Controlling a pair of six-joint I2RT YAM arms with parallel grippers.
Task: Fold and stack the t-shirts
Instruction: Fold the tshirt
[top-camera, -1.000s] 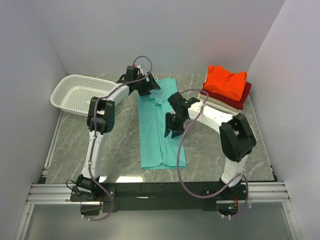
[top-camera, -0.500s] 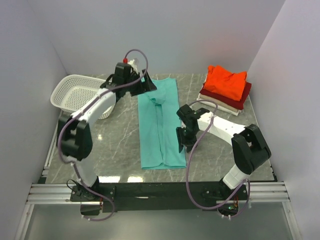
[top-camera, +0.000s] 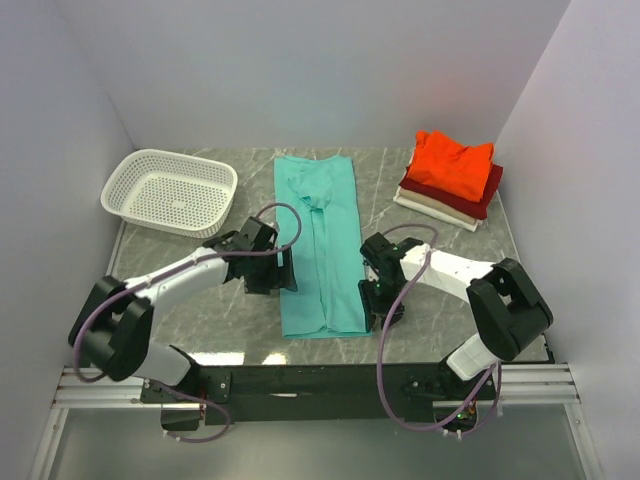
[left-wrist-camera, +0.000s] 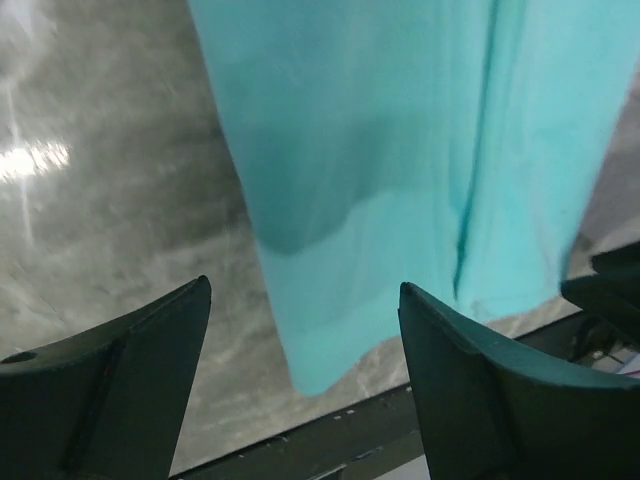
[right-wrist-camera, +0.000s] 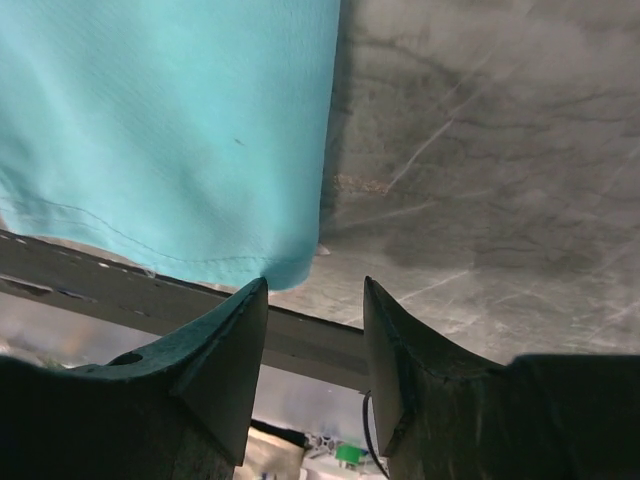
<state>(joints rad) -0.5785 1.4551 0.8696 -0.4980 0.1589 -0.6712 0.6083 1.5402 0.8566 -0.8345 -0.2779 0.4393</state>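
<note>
The teal t-shirt (top-camera: 320, 240) lies as a long folded strip down the middle of the table. Its near end shows in the left wrist view (left-wrist-camera: 400, 170) and its near right corner in the right wrist view (right-wrist-camera: 170, 130). My left gripper (top-camera: 287, 272) is open and empty, just left of the strip's near part. My right gripper (top-camera: 378, 305) is open and empty beside the near right corner. Folded orange-red (top-camera: 452, 163), dark red (top-camera: 487, 192) and cream (top-camera: 432, 205) t-shirts are stacked at the back right.
A white mesh basket (top-camera: 170, 190) stands at the back left. The table's near edge with its metal rail (top-camera: 300, 380) lies just below the shirt's hem. Grey walls close in the left, back and right sides.
My left gripper has come from the shirt's far collar end down to its near left side. My right gripper has moved nearer, to the near right corner. The shirt lies still.
</note>
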